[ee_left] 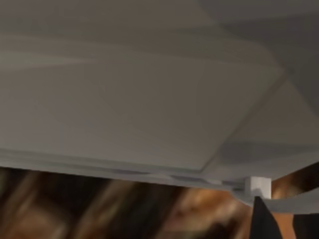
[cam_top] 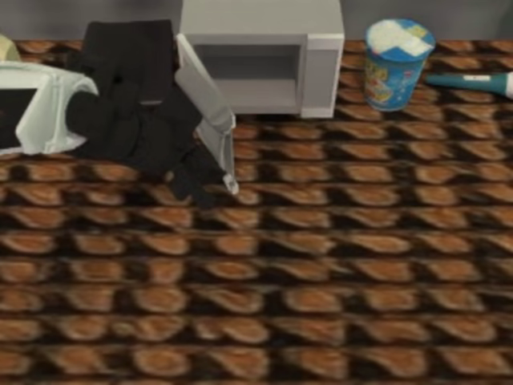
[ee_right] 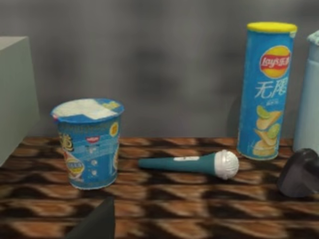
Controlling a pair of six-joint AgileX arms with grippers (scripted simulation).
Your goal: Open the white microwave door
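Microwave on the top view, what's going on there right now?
The left arm is working the white microwave at the table's back edge. The white microwave door stands swung well out toward the left, leaving the cavity exposed. The left gripper sits at the door's free edge by the handle; whether it grips is hidden. The right arm is out of the top view; its wrist camera looks at a blue cup, a teal microphone and a chips can.

The white microwave [cam_top: 264,56] stands upright beside a blue cup [cam_top: 397,64], its cavity exposed. The white microwave door [cam_top: 207,112] is swung wide open, angled away from the cup, handle at its free edge.
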